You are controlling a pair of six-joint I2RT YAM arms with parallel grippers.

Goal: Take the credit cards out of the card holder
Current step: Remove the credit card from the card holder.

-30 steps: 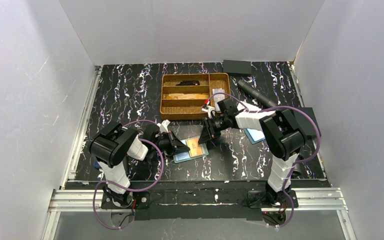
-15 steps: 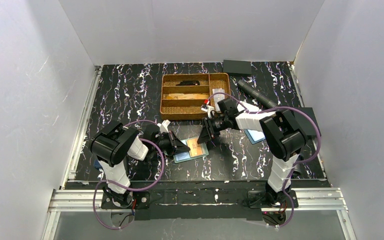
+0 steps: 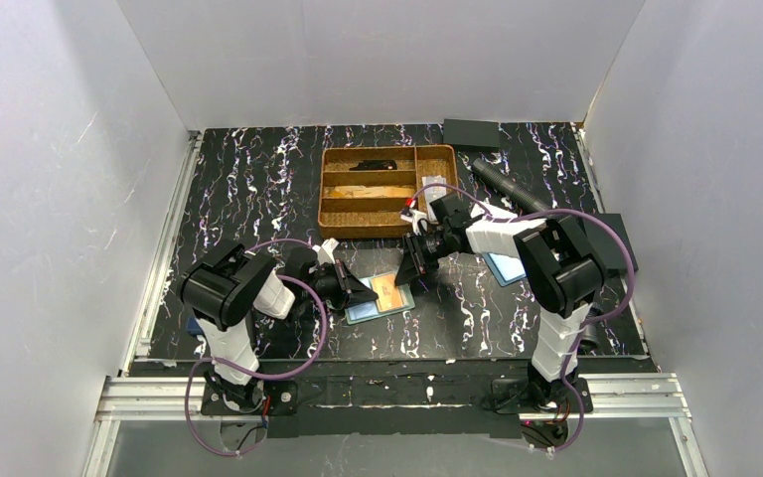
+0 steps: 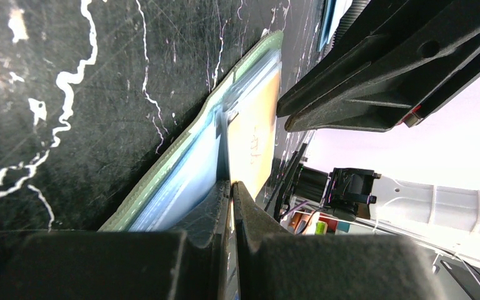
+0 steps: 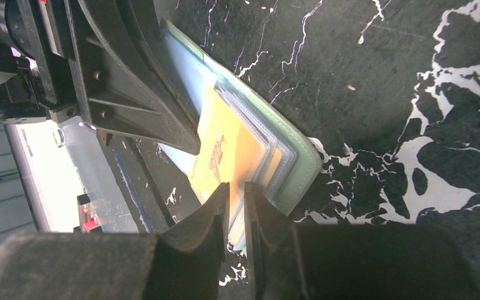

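Two ways this goes bad: the right gripper (image 5: 236,194), fingers narrow around the edge of the orange card (image 5: 222,153) (can't tell if they're biting), catches the clear pocket (image 5: 256,134) too and drags everything, or the left gripper (image 4: 231,187), clamped on the card holder (image 3: 379,298), slips. Holder lies flat on the table (image 5: 381,94) between them, long axis gripper to gripper, card end toward the right one.

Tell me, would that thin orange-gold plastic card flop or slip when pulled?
Probably stiff: the thin orange-gold plastic card lies flat, unbent, between the right fingers. Likely slippery, given its glossy face. The flat teal-green card holder, hugging it, may drag along.
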